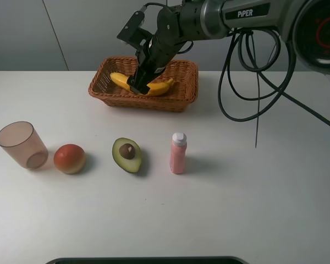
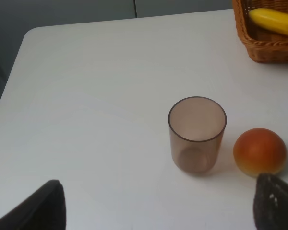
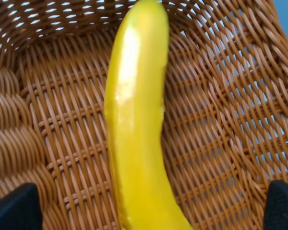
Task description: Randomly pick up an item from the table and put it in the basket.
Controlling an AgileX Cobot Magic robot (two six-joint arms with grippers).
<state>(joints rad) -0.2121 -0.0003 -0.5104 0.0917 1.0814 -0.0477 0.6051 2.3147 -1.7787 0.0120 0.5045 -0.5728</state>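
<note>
The yellow banana lies inside the orange-brown wicker basket at the back of the white table. My right gripper reaches down into the basket over the banana's middle. In the right wrist view the banana lies on the basket's woven floor, and the right gripper is open, its dark fingertips wide apart on either side and not touching it. My left gripper is open and empty, high over the table's left part. That view shows the basket's corner and a banana end.
A translucent pinkish cup, a red-orange round fruit, a halved avocado and a pink bottle with a white cap stand in a row. Black cables hang at the right.
</note>
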